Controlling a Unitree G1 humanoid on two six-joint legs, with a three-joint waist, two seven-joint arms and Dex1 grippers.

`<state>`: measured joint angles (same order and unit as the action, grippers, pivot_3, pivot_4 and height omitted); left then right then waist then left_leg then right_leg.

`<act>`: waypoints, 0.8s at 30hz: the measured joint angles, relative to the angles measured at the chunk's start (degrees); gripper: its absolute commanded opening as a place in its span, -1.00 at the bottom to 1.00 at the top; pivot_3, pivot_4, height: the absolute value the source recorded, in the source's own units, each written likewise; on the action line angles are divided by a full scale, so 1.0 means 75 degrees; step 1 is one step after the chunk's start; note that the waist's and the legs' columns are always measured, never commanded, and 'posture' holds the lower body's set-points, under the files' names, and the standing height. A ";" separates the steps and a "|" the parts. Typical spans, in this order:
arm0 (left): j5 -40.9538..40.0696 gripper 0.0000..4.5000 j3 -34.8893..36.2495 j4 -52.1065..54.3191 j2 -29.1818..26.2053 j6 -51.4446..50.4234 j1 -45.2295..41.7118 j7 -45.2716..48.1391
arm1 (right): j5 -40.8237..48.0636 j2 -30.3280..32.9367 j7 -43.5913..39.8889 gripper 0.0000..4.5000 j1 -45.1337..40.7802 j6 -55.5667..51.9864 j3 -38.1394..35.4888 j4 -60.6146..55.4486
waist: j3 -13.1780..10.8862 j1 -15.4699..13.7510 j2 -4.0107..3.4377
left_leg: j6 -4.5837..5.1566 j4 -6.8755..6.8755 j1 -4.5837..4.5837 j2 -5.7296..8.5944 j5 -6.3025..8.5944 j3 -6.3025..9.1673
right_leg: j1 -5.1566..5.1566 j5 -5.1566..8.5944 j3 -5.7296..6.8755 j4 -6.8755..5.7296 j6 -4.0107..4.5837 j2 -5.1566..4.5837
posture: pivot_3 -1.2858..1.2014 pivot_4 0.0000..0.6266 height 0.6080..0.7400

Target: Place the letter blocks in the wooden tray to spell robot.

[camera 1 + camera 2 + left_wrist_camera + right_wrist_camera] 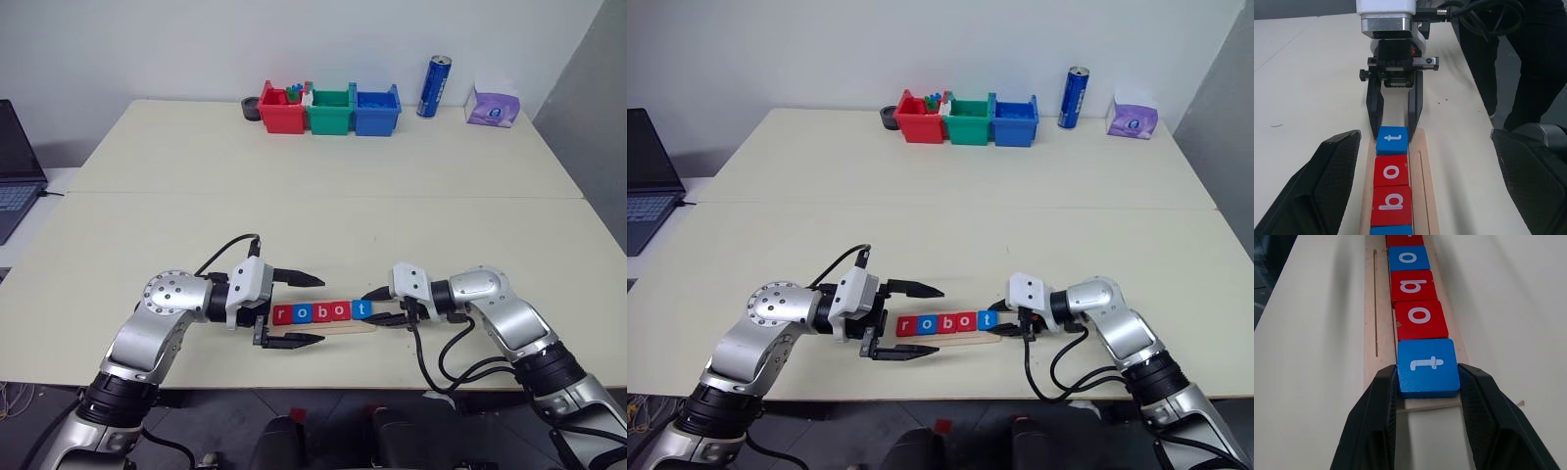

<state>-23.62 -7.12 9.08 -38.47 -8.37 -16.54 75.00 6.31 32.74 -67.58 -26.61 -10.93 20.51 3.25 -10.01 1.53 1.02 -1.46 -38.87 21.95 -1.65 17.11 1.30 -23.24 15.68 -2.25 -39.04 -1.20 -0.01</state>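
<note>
Right gripper (1427, 382) clamps the blue t block (1427, 366), last of 5 on the wooden tray (333, 329), spelling robot. Tray's long axis runs straight ahead of its fingers. Left gripper (299, 308) gapes wide, empty, at the tray's r end.

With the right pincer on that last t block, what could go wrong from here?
1. The right pincer grips the blue t block at the wooden tray's very end; a skewed release might tip it off.
2. The t touches the red o block, so any push could shove the row.
3. The open left pincer flanks the tray's other end and could bump it.
</note>
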 measured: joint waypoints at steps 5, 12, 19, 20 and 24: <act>0.0000 1.00 0.0000 0.0000 0.0000 0.0000 -0.0004 -0.0012 | -0.0018 -0.0017 -0.0021 0.63 -0.0059 0.0003 0.0000 0.0051 | 0.0000 0.0000 0.0000 | 0.0000 0.0000 0.0000 0.0000 0.0000 0.0000 | 0.0000 0.0000 0.0000 0.0000 0.0000 0.0000 | 0.03 -0.52 1.00; 0.0000 1.00 0.0000 -0.0010 0.0000 0.0002 -0.0060 0.0033 | 0.0044 -0.0014 -0.0085 1.00 -0.0058 -0.0047 -0.0058 0.0049 | 0.0000 0.0000 0.0000 | 0.0000 0.0000 0.0000 0.0000 0.0000 0.0000 | 0.0000 0.0000 0.0000 0.0000 0.0000 0.0000 | 0.03 -0.52 1.00; 0.0001 1.00 0.0000 -0.0096 -0.0001 0.0005 -0.0154 0.0094 | 0.0723 -0.0023 0.0125 0.92 -0.0051 -0.0942 -0.0793 -0.0382 | 0.0000 -0.0001 0.0000 | 0.0000 0.0000 0.0001 -0.0001 0.0000 0.0001 | 0.0000 0.0000 0.0000 -0.0001 0.0000 0.0000 | 0.03 -0.52 1.00; 0.0001 1.00 0.0000 -0.0122 -0.0001 0.0006 -0.0171 0.0102 | 0.0837 -0.0029 0.0197 0.82 -0.0051 -0.1052 -0.0872 -0.0437 | 0.0000 0.0000 0.0000 | 0.0000 0.0000 0.0001 -0.0001 0.0000 0.0001 | 0.0000 0.0000 0.0000 -0.0001 0.0000 0.0000 | 0.03 -0.52 1.00; 0.0005 1.00 0.0001 -0.0305 -0.0004 0.0016 -0.0261 0.0128 | 0.0889 -0.0083 0.0400 0.22 0.0011 -0.1198 -0.0970 -0.0556 | 0.0000 0.0000 0.0000 | 0.0000 0.0000 0.0001 0.0001 0.0000 0.0000 | 0.0000 0.0000 0.0000 -0.0001 0.0000 0.0000 | 0.03 -0.52 1.00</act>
<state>-23.58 -7.11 6.80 -38.49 -8.25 -18.51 75.96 12.98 32.12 -64.59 -26.52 -19.91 13.23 -0.92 -10.01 1.53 1.02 -1.46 -38.87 21.95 -1.64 17.11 1.30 -23.24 15.68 -2.25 -39.04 -1.20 -0.01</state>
